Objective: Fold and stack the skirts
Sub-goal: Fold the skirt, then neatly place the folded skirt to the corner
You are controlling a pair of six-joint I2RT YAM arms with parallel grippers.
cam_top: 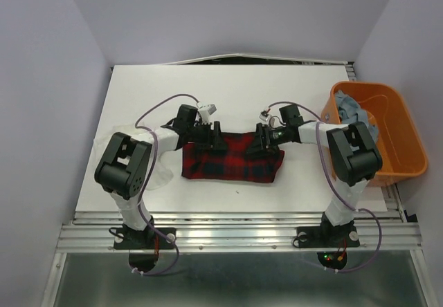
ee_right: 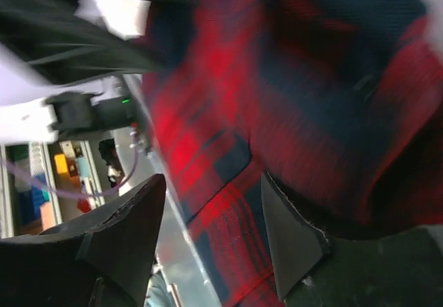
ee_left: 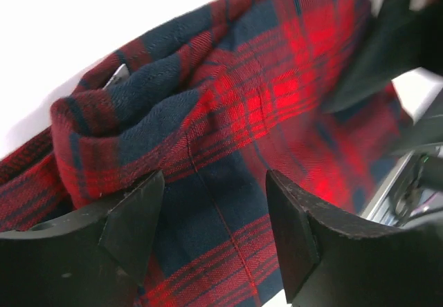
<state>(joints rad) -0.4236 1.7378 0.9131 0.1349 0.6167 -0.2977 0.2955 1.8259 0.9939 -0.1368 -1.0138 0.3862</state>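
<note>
Plaid skirt (cam_top: 232, 160) lying flat as a wide band on the white table (cam_top: 277, 92), with both arms reaching to its far edge. The left gripper (cam_top: 210, 135) stands at the skirt's far edge, well in from the left corner, and the right gripper (cam_top: 263, 141) well in from the right corner. In each wrist view the jaws stand well apart with nothing pinched between them. The left fingers (ee_left: 135, 210) frame a raised roll of cloth (ee_left: 104, 127), while the right wrist view is blurred and shows plaid beyond the fingertips, with robot parts and shelving at the left. A light blue denim skirt (cam_top: 349, 108) is heaped in the orange tub (cam_top: 405, 141), well to the right of the plaid skirt. A thin white skirt (cam_top: 160, 174), barely distinguishable from the tabletop, lies near the plaid skirt's left end, under the left arm. Handling, as judged: the plaid fabric looks like a soft woven twill of moderate weight, limp rather than stiff. It should sag between two grip points and will not hold a crease unaided. Its napped surface seems unlikely to slip from the pads. The best hold appears to be the two far corners, pinched through every layer at the hem or waistband — a thicker seam gives the fingers more to bite — and carried together toward the skirt's near edge so that the fold falls even. A pinch catching only the top layer would probably drag it askew.
</note>
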